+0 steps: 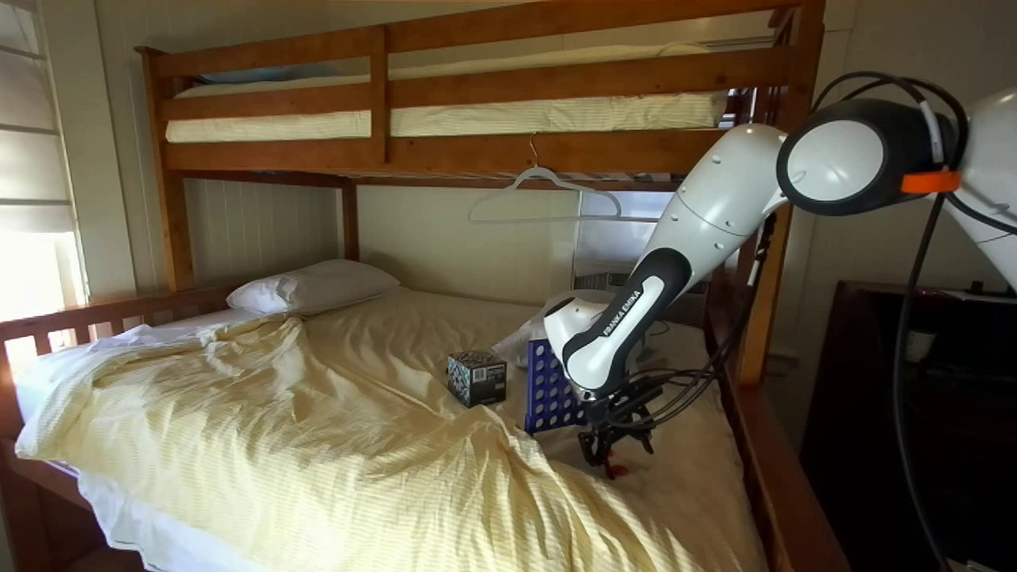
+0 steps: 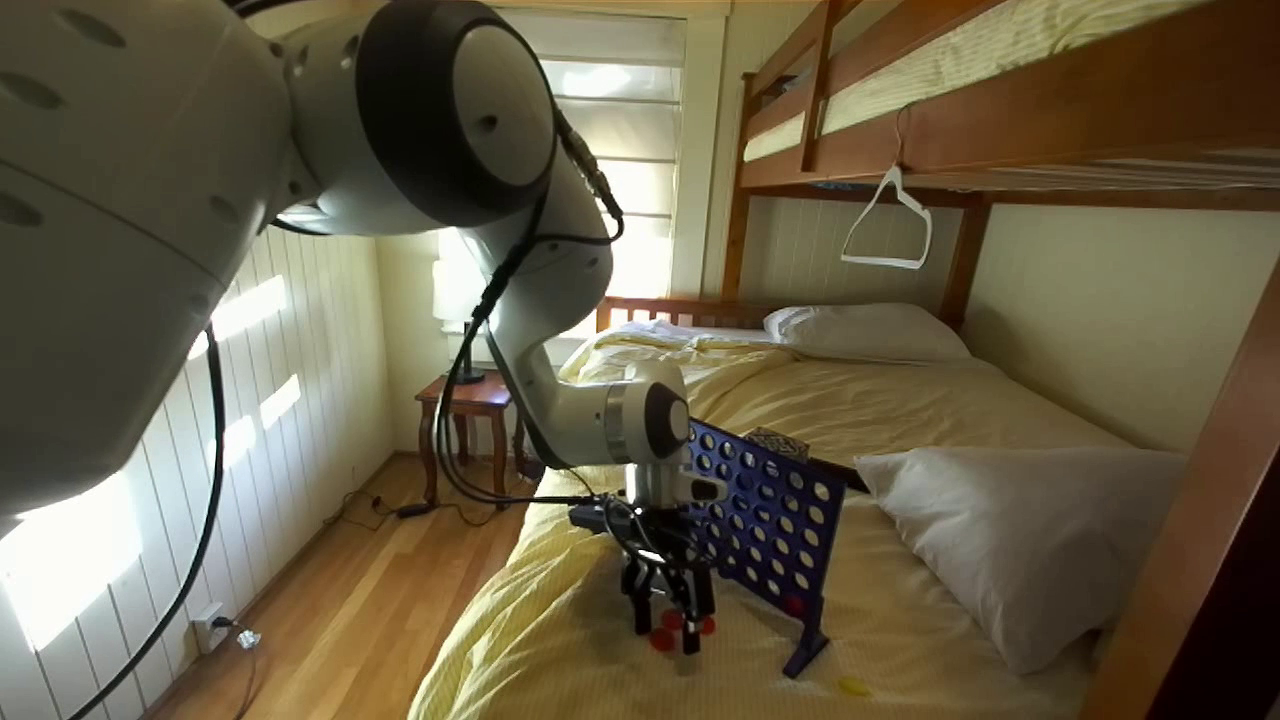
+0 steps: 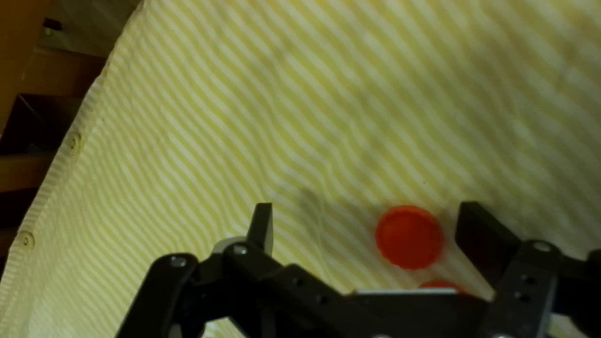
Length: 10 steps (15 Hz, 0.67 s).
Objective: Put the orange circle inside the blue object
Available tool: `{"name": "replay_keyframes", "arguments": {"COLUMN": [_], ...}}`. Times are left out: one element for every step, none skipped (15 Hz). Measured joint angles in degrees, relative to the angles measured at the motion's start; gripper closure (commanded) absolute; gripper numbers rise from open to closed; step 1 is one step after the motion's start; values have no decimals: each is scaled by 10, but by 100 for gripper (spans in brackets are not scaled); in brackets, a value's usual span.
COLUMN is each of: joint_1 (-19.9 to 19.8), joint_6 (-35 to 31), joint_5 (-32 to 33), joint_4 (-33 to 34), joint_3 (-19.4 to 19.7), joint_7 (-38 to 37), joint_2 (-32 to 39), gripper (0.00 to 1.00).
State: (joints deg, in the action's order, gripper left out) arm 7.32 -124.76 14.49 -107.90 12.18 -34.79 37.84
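Black on the claw. Orange-red on the disc under it. Striped yellow and white on the sheet below. Blue, patterned with round holes, on the board beside it. White and black on the arm above. Black, patterned pale, on the box farther off.
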Motion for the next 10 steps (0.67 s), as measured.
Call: {"name": "replay_keyframes", "arguments": {"joint_1": [0,0,1,2,4,5,7,9,11,13], "joint_6": [0,0,-1,-1,-1,-1,-1,-1,-1,-1], "joint_5": [4,8,13,18,24,29,34,39,44,49], "joint_4": [0,0,0,0,0,0,1,1,1,1], "joint_3": [0,0,0,0,0,0,0,0,0,0], "joint_7": [0,0,0,0,0,0,0,0,0,0], "joint_2": [0,0,0,0,1,2,3,4,6,8], "gripper": [0,0,0,0,0,0,0,0,0,0]}}
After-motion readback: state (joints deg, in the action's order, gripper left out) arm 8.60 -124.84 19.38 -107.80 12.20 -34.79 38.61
